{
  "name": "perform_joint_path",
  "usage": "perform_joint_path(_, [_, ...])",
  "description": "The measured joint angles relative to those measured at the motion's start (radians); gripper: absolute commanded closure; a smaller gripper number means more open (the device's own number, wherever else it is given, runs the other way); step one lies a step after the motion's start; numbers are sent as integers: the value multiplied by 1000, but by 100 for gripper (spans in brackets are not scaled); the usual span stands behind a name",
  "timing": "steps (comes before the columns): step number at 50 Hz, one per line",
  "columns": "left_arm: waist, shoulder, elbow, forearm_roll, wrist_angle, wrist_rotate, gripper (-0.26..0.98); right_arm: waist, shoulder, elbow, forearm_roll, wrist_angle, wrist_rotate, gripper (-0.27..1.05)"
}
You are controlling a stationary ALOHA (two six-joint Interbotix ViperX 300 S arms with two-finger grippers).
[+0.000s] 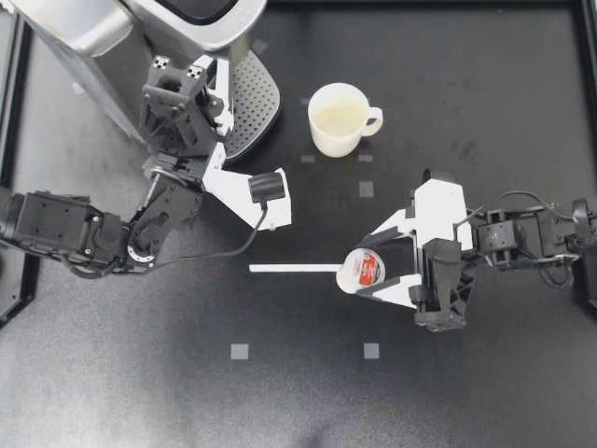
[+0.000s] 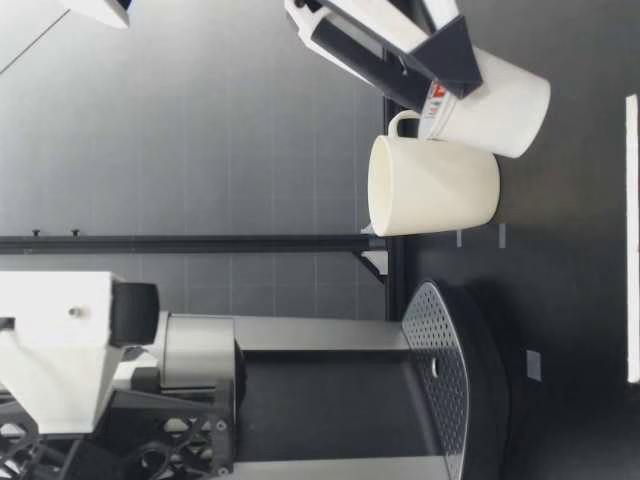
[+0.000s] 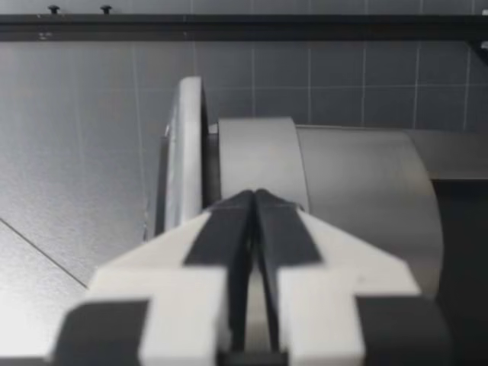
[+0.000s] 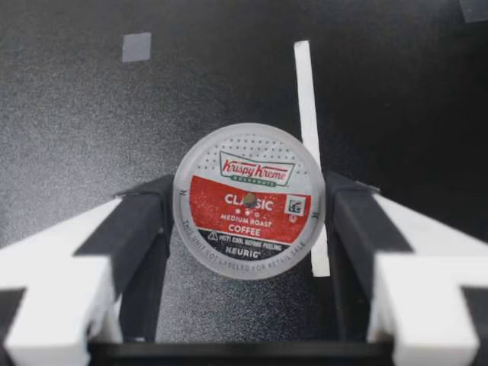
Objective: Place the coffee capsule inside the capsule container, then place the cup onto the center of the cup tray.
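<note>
My right gripper [image 1: 369, 270] is shut on the coffee capsule [image 1: 360, 269], a white pod with a red and white foil lid, held above the table. In the right wrist view the capsule [image 4: 248, 202] sits between both black fingers [image 4: 145, 221], lid facing the camera. The cream cup [image 1: 338, 119] stands upright beside the perforated cup tray [image 1: 256, 98] of the coffee machine [image 1: 112, 47]. The low view shows the capsule [image 2: 500, 105] above and in front of the cup [image 2: 435, 186]. My left gripper [image 1: 177, 77] is shut and empty, pointing at the machine's silver body [image 3: 335, 183].
A white tape strip [image 1: 294, 269] lies on the dark table just ahead of the capsule. Small grey square markers [image 1: 240, 351] dot the table. A black frame rail [image 1: 588, 93] runs along the table's right side.
</note>
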Motion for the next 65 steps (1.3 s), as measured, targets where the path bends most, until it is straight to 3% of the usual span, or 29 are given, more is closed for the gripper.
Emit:
perform_joint_path(32, [6, -55, -2, 101, 86, 61, 63, 0, 0, 0, 0, 2, -2, 26])
perform_joint_path(49, [8, -118, -2, 117, 92, 60, 63, 0, -2, -2, -3, 2, -2, 26])
perform_joint_path(65, [55, -196, 20, 123, 37, 29, 63, 0, -2, -11, -3, 0, 0, 26])
